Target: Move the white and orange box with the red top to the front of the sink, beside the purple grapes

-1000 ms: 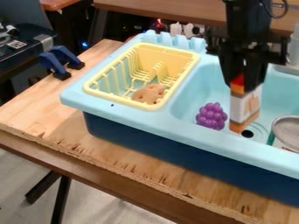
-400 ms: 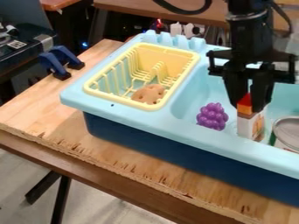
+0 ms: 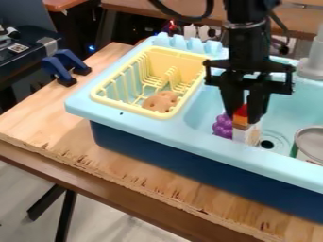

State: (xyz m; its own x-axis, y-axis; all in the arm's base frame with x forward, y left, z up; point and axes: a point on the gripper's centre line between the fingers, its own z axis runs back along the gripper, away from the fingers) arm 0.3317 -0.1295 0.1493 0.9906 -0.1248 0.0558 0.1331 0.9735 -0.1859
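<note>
A small white cardboard-like box with an orange-and-red top (image 3: 247,133) stands upright beneath the black two-finger gripper (image 3: 246,118), its top pinched between the jaws. Just beside the jaws, toward the view's left, sits a purple plastic grape bunch (image 3: 222,126); to their right are a round dark drain (image 3: 267,144) and a silver-lidded can (image 3: 311,142). Farther left of them, a yellow plastic dish rack (image 3: 129,108) holds a brown, spotted, rounded piece (image 3: 161,101) in the light-blue sink unit (image 3: 183,133).
</note>
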